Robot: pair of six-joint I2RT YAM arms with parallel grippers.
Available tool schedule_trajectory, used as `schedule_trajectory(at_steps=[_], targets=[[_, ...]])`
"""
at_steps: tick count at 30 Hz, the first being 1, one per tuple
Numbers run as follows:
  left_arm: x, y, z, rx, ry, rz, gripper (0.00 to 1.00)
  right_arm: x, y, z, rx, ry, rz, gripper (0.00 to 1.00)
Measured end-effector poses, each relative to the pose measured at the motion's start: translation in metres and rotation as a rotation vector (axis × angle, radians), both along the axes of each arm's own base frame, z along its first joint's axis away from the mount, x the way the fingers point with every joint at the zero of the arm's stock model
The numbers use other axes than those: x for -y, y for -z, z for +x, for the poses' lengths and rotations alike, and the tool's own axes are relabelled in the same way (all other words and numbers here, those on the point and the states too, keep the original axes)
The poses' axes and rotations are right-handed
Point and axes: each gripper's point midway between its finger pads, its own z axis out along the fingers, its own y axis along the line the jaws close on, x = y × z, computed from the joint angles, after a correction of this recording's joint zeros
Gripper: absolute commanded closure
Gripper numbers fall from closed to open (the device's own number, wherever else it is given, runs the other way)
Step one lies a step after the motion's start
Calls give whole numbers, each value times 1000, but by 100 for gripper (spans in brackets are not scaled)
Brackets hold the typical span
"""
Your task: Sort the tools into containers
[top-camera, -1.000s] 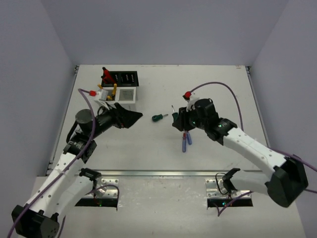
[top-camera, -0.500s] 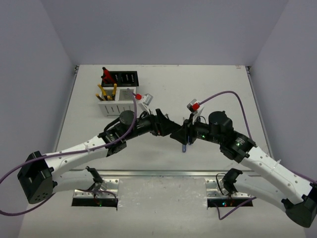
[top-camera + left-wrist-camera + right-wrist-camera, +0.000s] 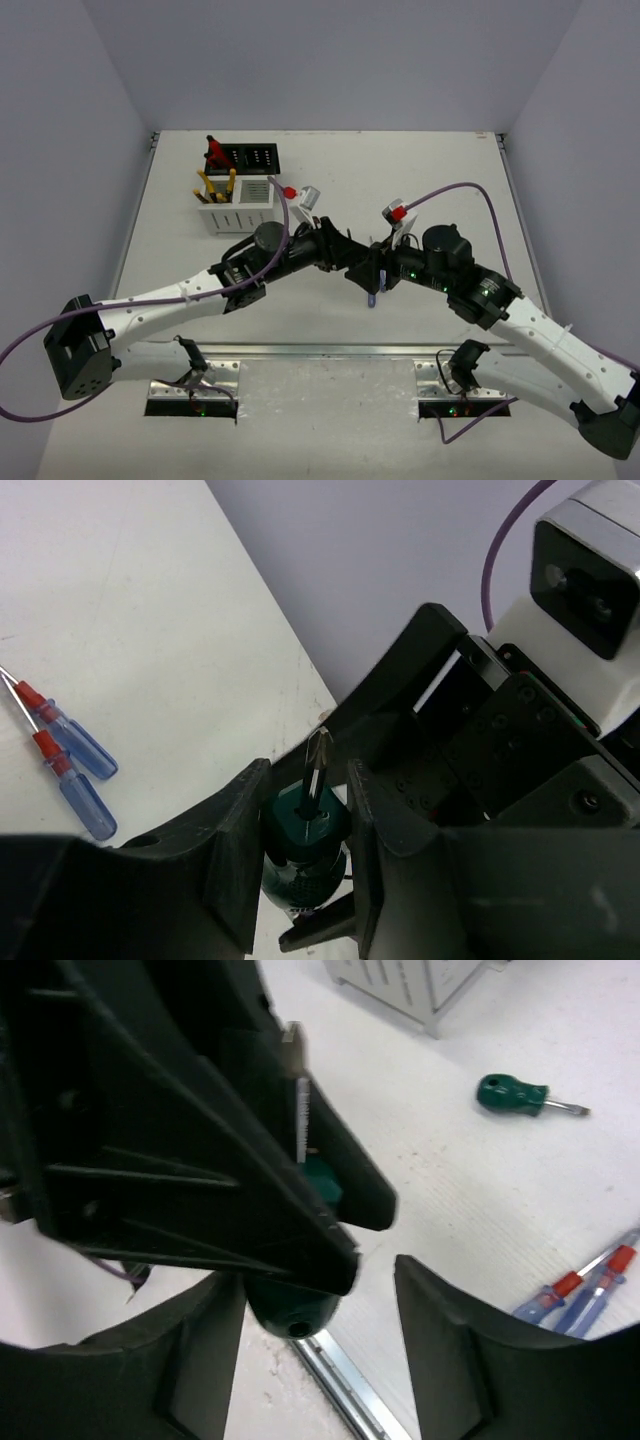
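Built as two arms, left arm [image 3: 170, 295] and right arm [image 3: 545, 330], in smooth white shells along the long links, with black cylindrical motor housings and chunky black blocks [image 3: 75, 355] at the large joints. Trails a thin purple cable [image 3: 462, 185] off each wrist, tipped with a small red plug [image 3: 397, 211]. Carries a silver-and-white camera box [image 3: 590, 560] with a dark round lens. Glows with tiny green lights [image 3: 410, 268] on the right forearm. Ends in matte black grippers, left gripper [image 3: 305, 780] and right gripper [image 3: 315, 1275], with broad, angular, tapering fingers [image 3: 450, 1350]. Dotted with small round screw recesses [image 3: 585, 802] on the black casings.
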Motion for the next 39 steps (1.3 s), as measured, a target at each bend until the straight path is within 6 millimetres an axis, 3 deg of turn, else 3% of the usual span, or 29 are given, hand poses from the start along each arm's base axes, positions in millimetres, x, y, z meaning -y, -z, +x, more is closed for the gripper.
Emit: schedule_trajectory(at_steps=[1,3,7,11,15,18,23,29,31,39], targets=[[0,-1,1,3,-5,7,100,1,0,3,0,17,-4,1],[-5,-3,11,10,-57,59,100,5,1,8,-5,53,-20,1],[-30,-27,56,55,-222,148,100,27,18,16,-50,179,-109,1],[-102,-54,140,87,-520,236,100,58,38,15,-92,301,-209,1],[-174,-69,221,86,-783,349,100,76,48,5,-97,335,-235,1],[-206,-63,264,80,-891,419,100,83,56,-2,-107,336,-246,1],[-248,-31,324,48,-994,567,100,88,63,-11,-116,323,-249,1],[-286,41,360,-21,-1026,702,100,90,69,-19,-117,300,-237,1],[-293,55,367,-27,-1029,720,100,90,72,-20,-122,292,-240,1],[-285,74,379,30,-994,706,99,84,83,-30,-155,238,-234,1]])
